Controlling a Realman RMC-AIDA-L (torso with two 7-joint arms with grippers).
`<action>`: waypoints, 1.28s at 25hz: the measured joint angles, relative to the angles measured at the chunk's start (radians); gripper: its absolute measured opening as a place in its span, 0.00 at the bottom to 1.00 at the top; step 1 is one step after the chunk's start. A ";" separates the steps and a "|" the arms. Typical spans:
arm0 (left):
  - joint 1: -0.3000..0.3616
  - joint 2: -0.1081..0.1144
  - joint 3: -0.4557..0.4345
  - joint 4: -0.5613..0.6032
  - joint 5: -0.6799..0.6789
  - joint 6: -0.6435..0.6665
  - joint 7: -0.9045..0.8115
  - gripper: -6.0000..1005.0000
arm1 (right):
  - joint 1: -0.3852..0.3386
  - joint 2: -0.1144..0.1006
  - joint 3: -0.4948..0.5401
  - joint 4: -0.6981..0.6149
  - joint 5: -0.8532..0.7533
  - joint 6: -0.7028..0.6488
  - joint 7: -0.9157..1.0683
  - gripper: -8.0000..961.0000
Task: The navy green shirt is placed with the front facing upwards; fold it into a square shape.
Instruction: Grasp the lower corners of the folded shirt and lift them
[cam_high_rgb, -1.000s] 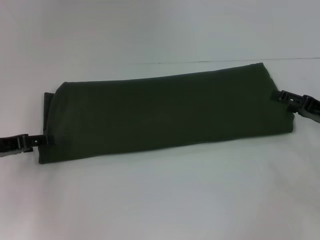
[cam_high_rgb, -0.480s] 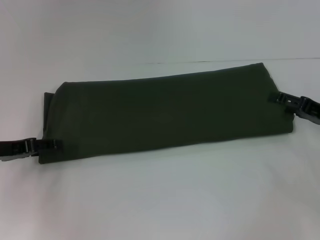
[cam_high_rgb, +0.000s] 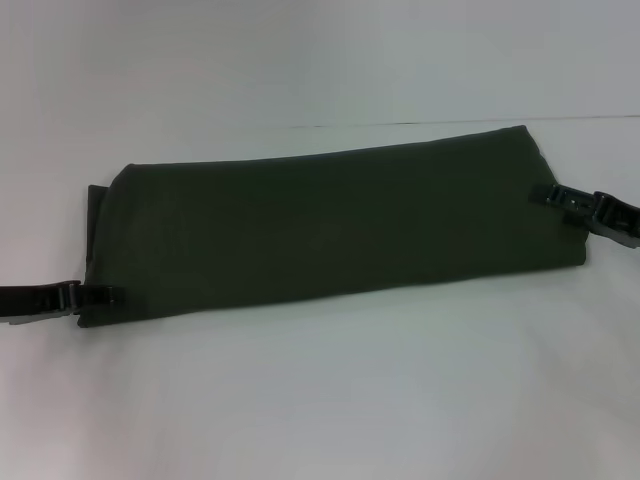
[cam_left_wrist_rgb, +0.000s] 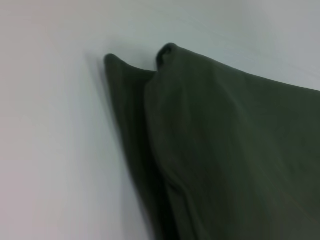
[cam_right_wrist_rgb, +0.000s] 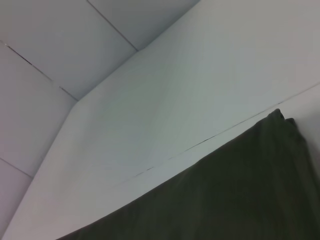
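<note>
**Folded shirt on white table, a gripper at each short end**

Table (cam_high_rgb: 320, 400): white, flat surface carrying the garment; a thin seam line crosses it beyond the cloth.

Navy green shirt (cam_high_rgb: 330, 235): folded into a long narrow band, plain dark side up, no lettering or collar showing. Lies mid-table with its long axis running left to right, the right end angled slightly farther from the robot. At the left end an under-layer juts out past the top fold; the left wrist view shows these stacked layers (cam_left_wrist_rgb: 225, 150).

Left gripper (cam_high_rgb: 100, 296): low on the table, tips over the shirt's near left corner; grip state cannot be told.

Right gripper (cam_high_rgb: 558, 196): at the right short edge, tips touching cloth; grip state likewise unclear.
</note>
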 joint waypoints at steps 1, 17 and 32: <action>0.000 0.000 0.003 0.000 0.002 -0.008 -0.001 0.73 | 0.000 0.000 0.000 0.000 0.000 -0.001 0.000 0.99; -0.006 -0.002 0.010 -0.003 0.017 -0.025 -0.007 0.07 | 0.004 -0.026 -0.041 -0.023 -0.008 -0.011 0.085 0.98; -0.012 0.001 0.012 -0.005 0.010 -0.013 -0.008 0.01 | 0.215 -0.161 -0.116 -0.076 -0.548 -0.059 0.649 0.98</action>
